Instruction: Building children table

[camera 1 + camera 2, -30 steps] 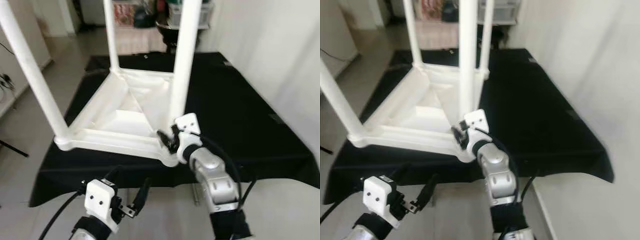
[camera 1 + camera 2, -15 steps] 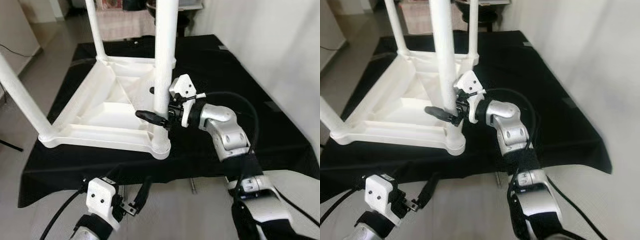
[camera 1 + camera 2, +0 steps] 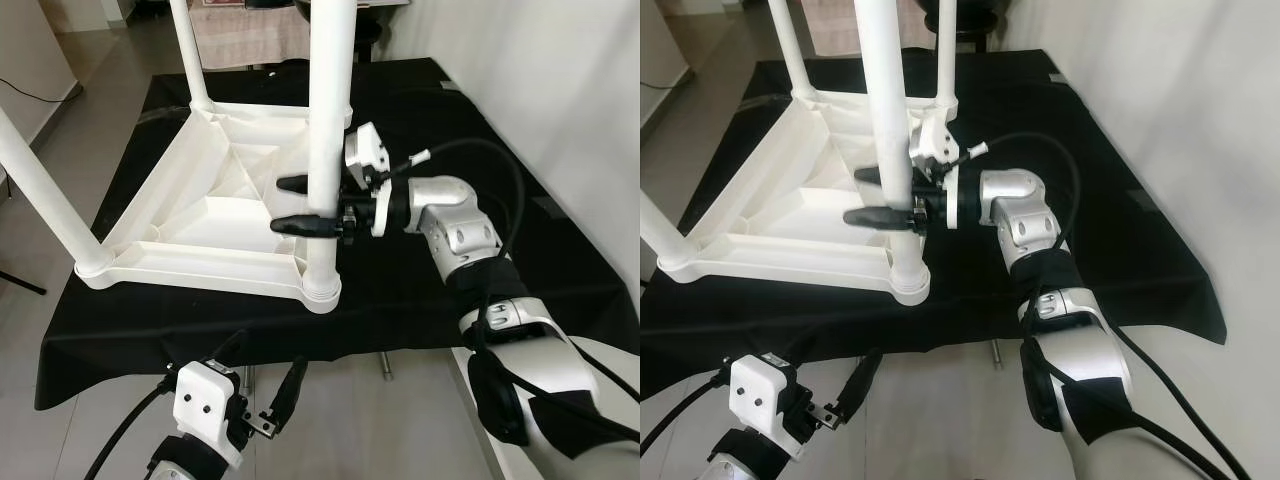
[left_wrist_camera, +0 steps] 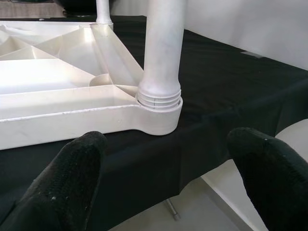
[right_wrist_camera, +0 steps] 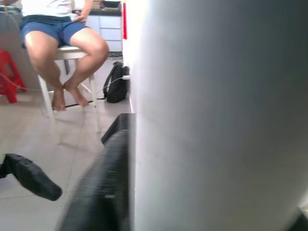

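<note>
No brand, label or legible writing on any surface. White plastic children table (image 3: 215,215) lies upside down on a black cloth (image 3: 440,290), underside ribs facing up, legs standing upward. Far-left leg (image 3: 45,190) is cut off by the frame edge; the rear leg (image 3: 187,55) and the near corner leg (image 3: 328,130) both run out of the top of the frame, so their ends cannot be checked. Left gripper (image 3: 262,385) hangs low in front of the cloth edge, fingers spread apart and holding nothing; in the left wrist view its two black fingertips (image 4: 72,168) stand wide to either side of the near corner socket (image 4: 159,108), not touching it, and the threaded collar of the leg sits seated in that socket. Right gripper (image 3: 300,205) reaches in from the right at mid-height of the near corner leg, one finger on each side of the leg; whether the pads actually press the leg cannot be told, since the leg hides the contact. Right wrist view is mostly blocked by the blurred white leg (image 5: 216,115); behind it a seated person's bare legs (image 5: 72,53) on a white chair, upper body cut off, and a dark bag (image 5: 117,84) on the floor.
</note>
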Motion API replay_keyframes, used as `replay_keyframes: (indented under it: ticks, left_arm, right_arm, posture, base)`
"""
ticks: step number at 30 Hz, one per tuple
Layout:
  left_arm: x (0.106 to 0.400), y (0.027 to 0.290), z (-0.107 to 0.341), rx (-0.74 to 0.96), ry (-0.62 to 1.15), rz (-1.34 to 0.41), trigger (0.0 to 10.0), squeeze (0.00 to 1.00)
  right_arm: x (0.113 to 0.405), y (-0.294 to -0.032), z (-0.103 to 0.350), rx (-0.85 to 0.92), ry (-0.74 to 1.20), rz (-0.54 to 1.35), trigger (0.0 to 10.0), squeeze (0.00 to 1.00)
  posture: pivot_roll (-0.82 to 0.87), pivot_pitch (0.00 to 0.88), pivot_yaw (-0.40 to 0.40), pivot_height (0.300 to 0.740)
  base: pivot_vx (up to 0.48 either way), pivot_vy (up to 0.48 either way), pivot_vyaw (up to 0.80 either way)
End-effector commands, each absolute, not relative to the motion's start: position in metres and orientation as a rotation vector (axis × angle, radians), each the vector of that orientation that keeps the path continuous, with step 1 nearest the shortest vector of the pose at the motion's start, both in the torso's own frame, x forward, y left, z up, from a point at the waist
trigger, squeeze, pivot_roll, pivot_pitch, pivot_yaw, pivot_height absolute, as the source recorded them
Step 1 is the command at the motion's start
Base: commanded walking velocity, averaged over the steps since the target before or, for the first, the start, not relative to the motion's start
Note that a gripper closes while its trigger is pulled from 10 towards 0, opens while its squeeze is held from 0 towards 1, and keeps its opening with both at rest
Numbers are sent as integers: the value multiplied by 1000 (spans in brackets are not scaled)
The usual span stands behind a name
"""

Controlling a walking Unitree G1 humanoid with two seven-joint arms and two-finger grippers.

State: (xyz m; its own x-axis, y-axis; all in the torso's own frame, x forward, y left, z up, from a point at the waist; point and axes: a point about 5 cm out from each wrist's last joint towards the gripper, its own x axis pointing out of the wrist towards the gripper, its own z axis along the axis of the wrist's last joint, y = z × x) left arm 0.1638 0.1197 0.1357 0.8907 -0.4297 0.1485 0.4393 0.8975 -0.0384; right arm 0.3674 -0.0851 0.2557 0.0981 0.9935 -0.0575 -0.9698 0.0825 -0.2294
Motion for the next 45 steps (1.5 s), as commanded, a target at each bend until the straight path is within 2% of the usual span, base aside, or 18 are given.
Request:
replay_keyframes:
  ticks: [1,9,13,14,16,17,18,20,22,28,29,32,33,37,41,42,44,45]
  left_arm:
    - [162,119,136,-73,-127,-452,10000,0]
    - [163,118,136,-78,-127,-454,10000,0]
    - [163,120,136,-78,-128,-453,10000,0]
    - [163,122,137,-77,-129,-451,10000,0]
    - [163,122,137,-77,-129,-451,10000,0]
    - [163,124,137,-75,-129,-449,10000,0]
    - [165,126,137,-71,-129,-451,10000,0]
    - [165,126,137,-71,-129,-451,10000,0]
    - [168,128,136,-67,-126,-454,10000,0]
    - [171,127,135,-69,-127,-459,10000,0]
    - [172,128,135,-68,-130,-450,10000,0]
    - [172,128,135,-67,-134,-441,10000,0]
    - [172,128,135,-69,-133,-442,10000,0]
    - [173,126,134,-74,-131,-452,10000,0]
    - [172,125,134,-80,-132,-459,10000,0]
    - [172,125,134,-80,-132,-459,10000,0]
    - [171,124,135,-82,-133,-459,10000,0]
    - [170,124,135,-82,-134,-459,10000,0]
  right_arm:
    - [366,-81,259,-259,-137,1510,0,0]
    - [368,-101,252,-265,-120,1458,0,0]
    - [364,-122,233,-294,-96,1273,0,0]
    - [365,-116,214,-278,-48,1025,0,0]
    - [365,-116,214,-278,-48,1025,0,0]
    - [364,-116,193,-280,8,672,0,0]
    - [341,-106,163,-224,88,487,0,0]
    - [341,-106,163,-224,88,487,0,0]
    - [312,-92,141,-146,159,370,0,0]
    - [313,-72,145,-118,152,423,0,0]
    - [314,-68,145,-119,169,448,10000,0]
    - [310,-62,146,-113,190,442,10000,0]
    - [313,-58,153,-65,157,475,10000,1000]
    - [316,-53,176,16,63,571,10000,1000]
    - [320,-46,201,-29,-53,925,10000,1000]
    - [320,-46,201,-29,-53,925,10000,1000]
    - [316,-43,206,-65,-76,1078,10000,1000]
    - [313,-42,208,-102,-87,1189,10000,0]
  posture:
    - [143,145,-26,740]
    - [121,143,-27,740]
    - [104,149,-34,740]
    - [83,150,-30,740]
    - [83,150,-30,740]
    - [70,151,-24,740]
    - [82,147,-12,740]
    - [82,147,-12,740]
    - [68,129,-5,740]
    - [78,118,-24,740]
    - [74,114,-21,740]
    - [73,113,-21,740]
    - [71,109,-23,740]
    - [68,107,-23,740]
    - [67,110,-27,740]
    - [67,110,-27,740]
    - [71,111,-28,740]
    - [79,112,-29,740]
  base:
    - [0,0,0]
    - [0,0,0]
    - [0,0,0]
    - [0,0,0]
    - [0,0,0]
    - [0,0,0]
    - [0,0,0]
    - [0,0,0]
    - [0,0,0]
    - [0,0,0]
    - [0,0,0]
    - [0,0,0]
    - [0,0,0]
    - [0,0,0]
    - [0,0,0]
    - [0,0,0]
    - [0,0,0]
    - [0,0,0]
